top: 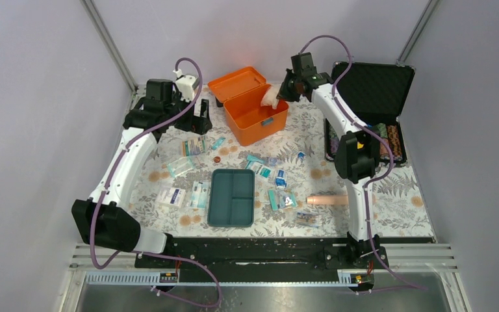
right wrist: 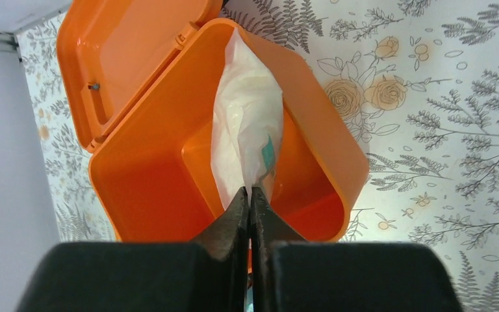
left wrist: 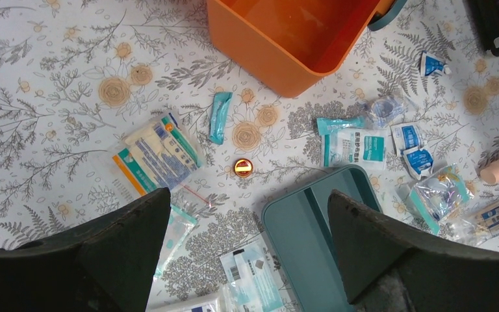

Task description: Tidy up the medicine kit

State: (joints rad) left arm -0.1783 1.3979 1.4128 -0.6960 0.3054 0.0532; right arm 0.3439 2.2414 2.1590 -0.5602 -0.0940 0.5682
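- right gripper (right wrist: 250, 193) clenched on crinkled white plastic packet (right wrist: 247, 117), which reaches ahead across open bright orange plastic box (right wrist: 146, 175);
- left gripper (left wrist: 248, 198) released, empty; edge of teal plastic tray (left wrist: 302, 240) beneath.

The medicine box (top: 253, 114) is bright orange inside and out, with a grey-teal latch (left wrist: 387, 14). The insert tray (top: 232, 197) is plain dark teal. The packet (right wrist: 247, 123) is white with a small teal mark. The tablecloth (top: 396, 195) is white, printed with grey ferns and tan roses. The case (top: 377, 84) is black, the cables (top: 328, 37) purple, the small round cap (left wrist: 243, 168) coppery orange, and the cylinder (top: 328, 199) peach.
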